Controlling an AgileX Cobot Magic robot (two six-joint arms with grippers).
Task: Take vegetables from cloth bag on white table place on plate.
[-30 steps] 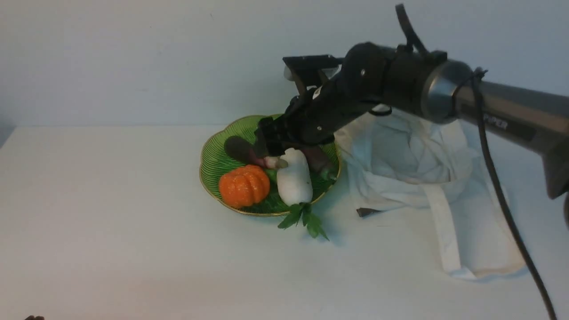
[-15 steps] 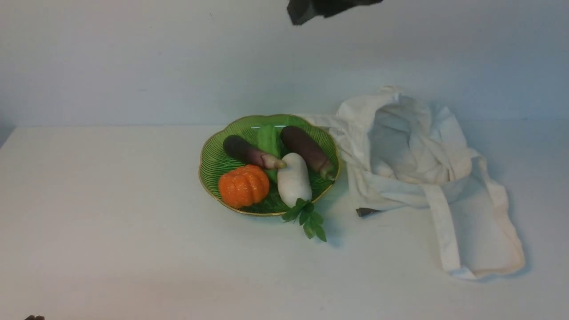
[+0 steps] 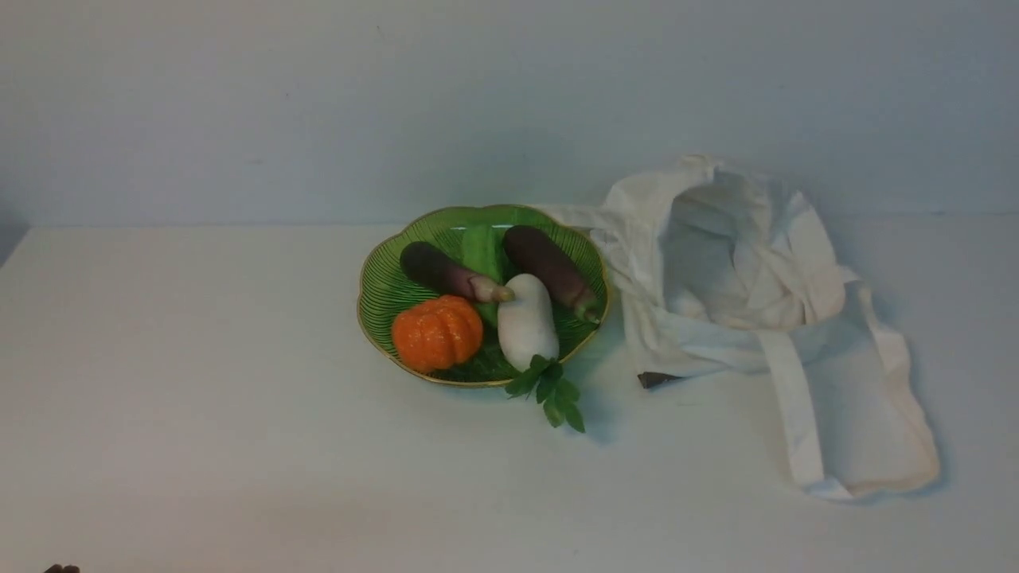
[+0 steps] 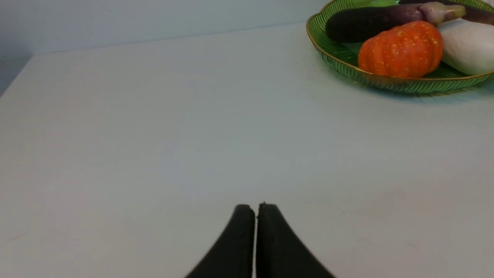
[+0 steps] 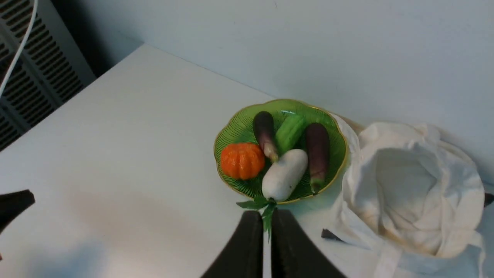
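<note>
The green plate [image 3: 374,294] stands mid-table on the white table [image 3: 199,398]. On it lies the dark purple eggplant with the pale tan stem tip [image 3: 442,272], free of any gripper; it also shows in the right wrist view [image 5: 264,129] and the left wrist view [image 4: 366,22]. The off-white cloth bag [image 3: 740,278] lies slumped and open just right of the plate. My right gripper [image 5: 267,216] is shut and empty, high above the table's near side of the plate. My left gripper [image 4: 255,208] is shut and empty, low over bare table left of the plate. Neither arm shows in the front view.
The plate also holds an eggplant with a green stem tip [image 3: 549,269], a white radish [image 3: 525,322] whose leaves hang over the rim, an orange pumpkin [image 3: 436,333] and a green vegetable [image 3: 480,251]. A small dark thing [image 3: 657,380] pokes from under the bag. A wall stands behind the table.
My right arm was over the plate at the tan-tipped eggplant a second ago; it has risen out of the front view. The eggplant stays on the plate.
</note>
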